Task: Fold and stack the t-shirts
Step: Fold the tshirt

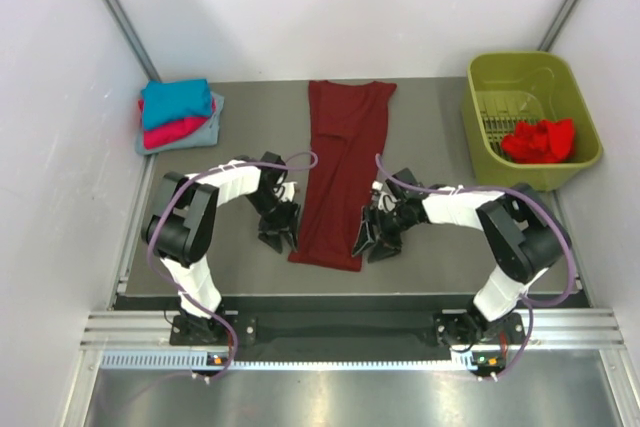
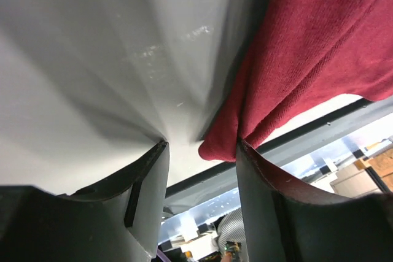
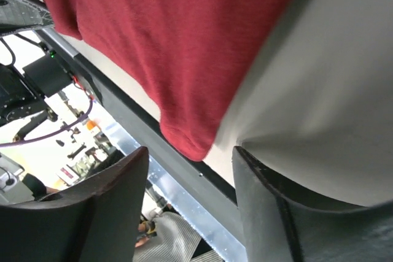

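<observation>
**At table centre: maroon tee flanked by both grippers**

On the grey table (image 1: 440,117), top cam shows the dark maroon t-shirt (image 1: 342,162) folded into a long narrow strip running far-to-near. L gripper (image 1: 280,232) sits at the strip's near-left edge and R gripper (image 1: 375,235) at its near-right edge. Jaw gap isn't readable from up there.

Wrist cams settle it. L jaws stand apart, partway open. The shirt's near corner lies btwn the tips, against one finger, not pinched. R jaws are likewise apart w/ nothing held, and the shirt corner lies just beyond the gap.

Only top cam gives the rest:
- **Far left:** a folded stack w/ teal t-shirt (image 1: 178,99) on top, pink-red t-shirt (image 1: 165,135) under it and pale grey-blue t-shirt (image 1: 212,117) at bottom.
- **Far right:** olive-green basket (image 1: 520,72) holds the bright red t-shirt (image 1: 538,139), crumpled.
</observation>
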Controlling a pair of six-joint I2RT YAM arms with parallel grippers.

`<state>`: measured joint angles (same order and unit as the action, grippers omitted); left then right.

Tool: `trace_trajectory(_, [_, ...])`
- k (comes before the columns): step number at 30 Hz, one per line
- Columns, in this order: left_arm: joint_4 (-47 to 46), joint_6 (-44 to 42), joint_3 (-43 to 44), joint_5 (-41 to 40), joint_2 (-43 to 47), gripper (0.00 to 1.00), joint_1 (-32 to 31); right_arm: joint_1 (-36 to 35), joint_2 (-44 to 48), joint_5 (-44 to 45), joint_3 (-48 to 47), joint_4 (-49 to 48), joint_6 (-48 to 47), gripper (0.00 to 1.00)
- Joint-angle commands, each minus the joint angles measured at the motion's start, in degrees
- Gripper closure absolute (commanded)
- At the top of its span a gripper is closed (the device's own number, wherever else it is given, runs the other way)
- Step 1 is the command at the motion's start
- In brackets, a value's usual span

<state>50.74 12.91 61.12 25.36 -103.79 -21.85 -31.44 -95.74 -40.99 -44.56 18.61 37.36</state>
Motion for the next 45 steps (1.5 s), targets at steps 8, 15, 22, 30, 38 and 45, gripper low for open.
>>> trace_trajectory(8, [-3.6, 1.9, -2.0, 2.3, 2.4, 0.48, -1.4, -4.0, -0.1, 1.1, -0.5, -5.9, 1.9, 0.57])
trace_trajectory(15, [-2.8, 1.5, -1.7, 0.7, 5.4, 0.48, -1.4, -4.2, 0.0, 2.5, 0.3, -6.6, 0.9, 0.88])
trace_trajectory(22, [-3.4, 1.3, -2.1, 1.5, 5.4, 0.47, -1.4, -2.3, 3.4, 4.0, 1.0, -1.7, -2.8, 1.00])
trace_trajectory(30, [-1.7, 0.6, 1.2, 2.5, 2.4, 0.48, -1.6, 2.1, 6.4, 5.4, 2.6, 1.9, -6.1, 1.00])
trace_trajectory(38, [0.1, 0.2, 2.3, 2.1, 4.1, 0.48, -2.1, 4.5, 6.7, 6.3, 2.7, 2.0, -7.1, 1.00])
trace_trajectory(45, [-1.3, 1.0, -0.5, 4.0, 5.8, 0.48, -2.8, 5.3, 6.7, 6.5, 2.5, 1.9, -6.9, 0.52])
